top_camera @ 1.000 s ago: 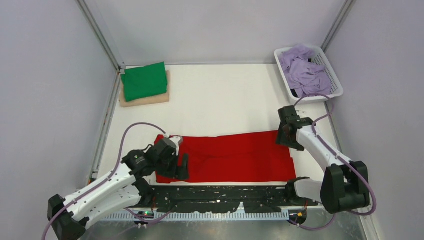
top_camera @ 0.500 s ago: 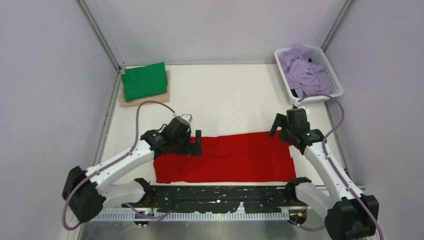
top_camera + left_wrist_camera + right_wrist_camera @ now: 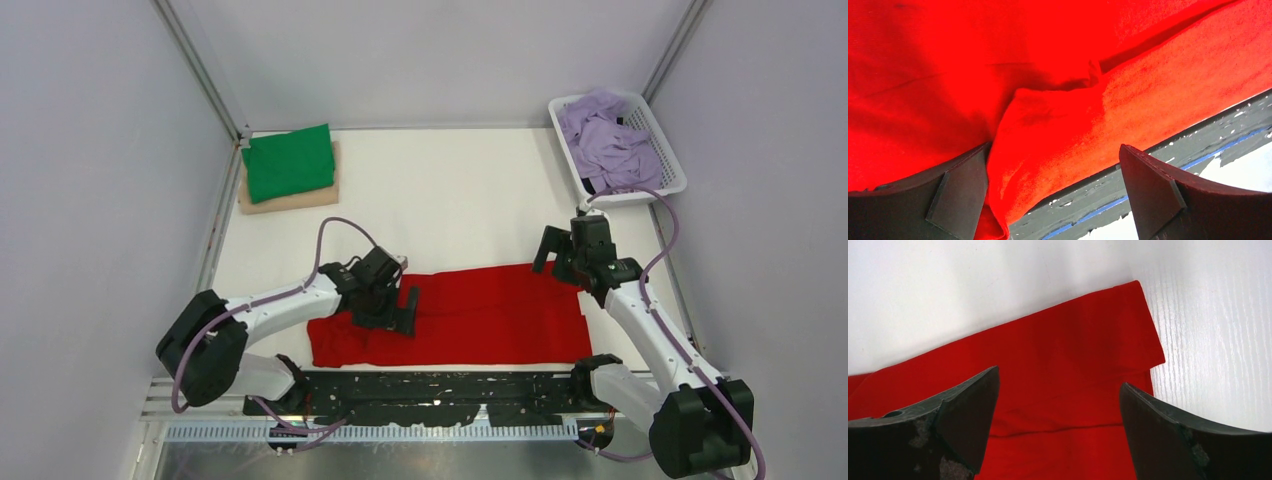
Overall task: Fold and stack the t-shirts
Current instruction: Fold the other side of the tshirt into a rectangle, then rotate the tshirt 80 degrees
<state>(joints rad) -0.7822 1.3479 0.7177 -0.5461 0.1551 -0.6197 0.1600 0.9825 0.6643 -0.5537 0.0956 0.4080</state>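
Observation:
The red t-shirt (image 3: 490,315) lies flat as a long folded band near the table's front edge. My left gripper (image 3: 398,308) is open and low over its left part; in the left wrist view the open gripper (image 3: 1053,195) straddles a raised fold of the red t-shirt (image 3: 1063,120). My right gripper (image 3: 556,256) is open above the shirt's far right corner; in the right wrist view the open gripper (image 3: 1058,425) is over the red t-shirt (image 3: 1063,365). A folded green t-shirt (image 3: 289,162) lies on a folded beige t-shirt (image 3: 290,202) at the back left. Lavender t-shirts (image 3: 608,145) fill the basket.
The white mesh basket (image 3: 668,152) stands at the back right corner. A black strip (image 3: 450,390) runs along the table's front edge and also shows in the left wrist view (image 3: 1148,175). Bare white table (image 3: 450,200) lies between the stack and the basket.
My left gripper has swung from the shirt's left end to the right, onto the shirt. My right gripper has shifted slightly left and back at the shirt's right corner.

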